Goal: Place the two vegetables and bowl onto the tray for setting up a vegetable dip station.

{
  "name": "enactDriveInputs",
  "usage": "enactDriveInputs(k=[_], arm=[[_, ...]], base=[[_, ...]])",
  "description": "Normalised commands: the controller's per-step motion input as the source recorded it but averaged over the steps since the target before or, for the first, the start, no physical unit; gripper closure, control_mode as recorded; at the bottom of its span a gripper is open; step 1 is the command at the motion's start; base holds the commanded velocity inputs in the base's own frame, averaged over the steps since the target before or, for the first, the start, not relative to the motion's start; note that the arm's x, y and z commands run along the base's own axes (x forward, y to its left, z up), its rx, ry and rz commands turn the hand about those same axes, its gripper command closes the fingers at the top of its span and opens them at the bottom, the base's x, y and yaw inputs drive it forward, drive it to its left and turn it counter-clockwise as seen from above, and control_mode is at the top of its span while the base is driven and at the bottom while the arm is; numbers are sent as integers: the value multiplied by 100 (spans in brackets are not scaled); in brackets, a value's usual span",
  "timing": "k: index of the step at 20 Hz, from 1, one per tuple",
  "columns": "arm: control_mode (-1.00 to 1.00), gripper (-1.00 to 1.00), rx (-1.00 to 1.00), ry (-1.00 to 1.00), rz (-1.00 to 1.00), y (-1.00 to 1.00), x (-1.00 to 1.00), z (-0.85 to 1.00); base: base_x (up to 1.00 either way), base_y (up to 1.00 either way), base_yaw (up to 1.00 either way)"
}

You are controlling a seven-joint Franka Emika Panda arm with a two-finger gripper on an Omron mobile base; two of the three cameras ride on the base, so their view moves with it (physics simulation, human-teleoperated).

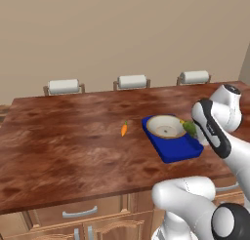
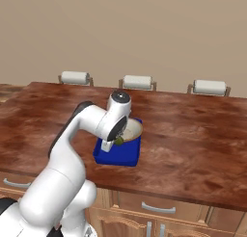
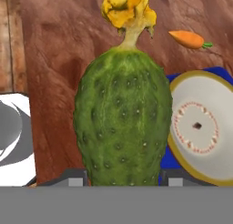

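Note:
My gripper (image 1: 195, 132) (image 2: 116, 140) is shut on the dark green bumpy vegetable (image 1: 189, 128) (image 2: 118, 141) (image 3: 123, 123), which has a yellow flower at its tip. In the hand view it stands between my finger tips (image 3: 75, 178). It hangs over the blue tray (image 1: 178, 150) (image 2: 119, 157) (image 3: 219, 72), right beside the cream bowl (image 1: 165, 126) (image 2: 133, 131) (image 3: 200, 127). The bowl sits on the tray. The orange carrot (image 1: 124, 130) (image 3: 187, 39) lies on the wooden table (image 1: 73, 136), a little left of the tray.
Three chair backs (image 1: 63, 86) (image 1: 132, 81) (image 1: 194, 77) line the table's far edge. Drawers and cabinet doors (image 1: 78, 213) run under the near edge. My arm (image 2: 82, 130) reaches over the table's near side.

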Motion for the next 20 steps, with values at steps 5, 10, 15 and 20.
enactDriveInputs(k=[5, 10, 15, 20], arm=[[-100, 100, 3, 0, 0, 4, 6, -13], [-100, 100, 3, -1, 0, 4, 6, -11], [-100, 100, 1, -1, 0, 0, 2, -8], [-100, 100, 0, -3, 0, 0, 4, -9]], base=[[0, 0, 0], [0, 0, 0], [0, 0, 0], [0, 0, 0]])
